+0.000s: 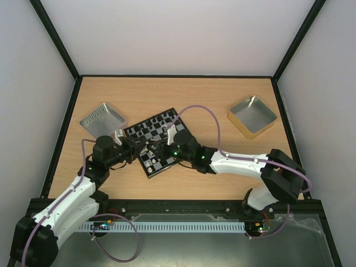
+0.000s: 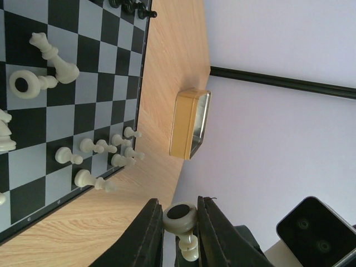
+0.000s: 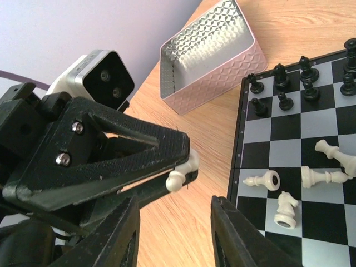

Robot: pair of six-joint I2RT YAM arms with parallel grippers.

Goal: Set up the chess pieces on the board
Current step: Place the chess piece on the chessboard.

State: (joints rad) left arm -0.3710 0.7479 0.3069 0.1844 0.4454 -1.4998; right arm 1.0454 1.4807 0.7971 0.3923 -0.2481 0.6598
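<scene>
The board (image 1: 157, 133) lies skewed at mid-table. My left gripper (image 2: 179, 202) is shut on a cream-white pawn (image 2: 182, 219), held by its round base over the bare wood beside the board's edge (image 2: 83, 55). In the right wrist view that pawn (image 3: 181, 173) pokes out of the left fingers, just above my right gripper (image 3: 175, 203), which is open and holds nothing. Several white pieces (image 3: 320, 175) lie toppled on the board (image 3: 295, 161). Black pieces (image 3: 281, 75) stand at one end and white pawns (image 2: 111, 147) stand in a loose cluster at the other.
A silver tray (image 1: 102, 118) sits left of the board, close behind my left arm. A gold tray (image 1: 252, 115) stands apart at the back right. Both grippers meet tip to tip over the board's near-left edge.
</scene>
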